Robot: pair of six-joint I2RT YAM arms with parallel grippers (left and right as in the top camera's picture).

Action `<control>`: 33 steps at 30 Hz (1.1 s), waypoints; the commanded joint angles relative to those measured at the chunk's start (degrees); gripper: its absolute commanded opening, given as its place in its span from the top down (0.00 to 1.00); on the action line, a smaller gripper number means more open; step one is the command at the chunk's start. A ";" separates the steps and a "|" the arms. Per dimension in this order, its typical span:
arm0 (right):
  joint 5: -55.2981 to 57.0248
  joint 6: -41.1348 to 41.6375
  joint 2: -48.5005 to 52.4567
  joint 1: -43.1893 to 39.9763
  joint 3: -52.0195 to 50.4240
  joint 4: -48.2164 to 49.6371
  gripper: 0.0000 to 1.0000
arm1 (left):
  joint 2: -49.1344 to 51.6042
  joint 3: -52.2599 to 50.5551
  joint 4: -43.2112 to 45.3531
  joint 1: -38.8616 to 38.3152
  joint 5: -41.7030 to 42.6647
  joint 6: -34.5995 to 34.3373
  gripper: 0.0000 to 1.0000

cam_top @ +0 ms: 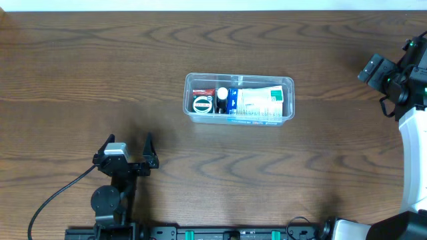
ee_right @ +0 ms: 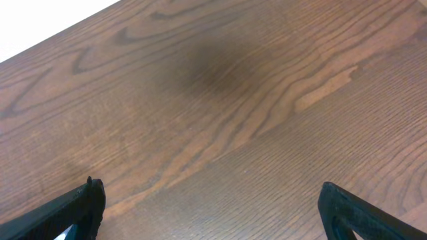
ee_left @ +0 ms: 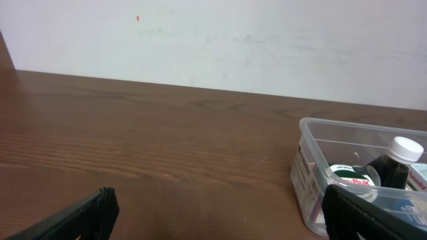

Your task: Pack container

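Observation:
The clear plastic container (cam_top: 239, 99) sits in the middle of the wooden table. It holds a round green-and-white tin (cam_top: 201, 104), a dark bottle with a white cap (cam_top: 221, 99), a blue item and a white packet (cam_top: 260, 102). Its left end also shows in the left wrist view (ee_left: 313, 173), with the tin (ee_left: 351, 178) and the bottle (ee_left: 395, 163) inside. My left gripper (cam_top: 129, 141) is open and empty, near the front left, well apart from the container. My right gripper (cam_top: 373, 69) is open and empty at the far right, over bare wood.
The table's far edge meets a white wall (ee_left: 213, 40). A black cable (cam_top: 53, 200) runs from the left gripper towards the front edge. The right arm's white body (cam_top: 413, 153) stands along the right edge.

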 commanded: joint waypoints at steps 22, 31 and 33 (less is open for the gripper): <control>0.17 0.76 -7.50 3.91 0.17 -0.04 0.01 | -0.28 -0.76 -2.23 0.33 0.39 0.72 0.02; 1.51 -3.02 -20.87 11.08 0.17 -1.66 0.01 | -0.28 -0.76 -2.23 0.33 0.39 0.72 0.02; 1.49 -3.10 -23.96 12.37 0.15 -3.15 0.01 | -0.28 -0.76 -2.23 0.33 0.39 0.72 0.02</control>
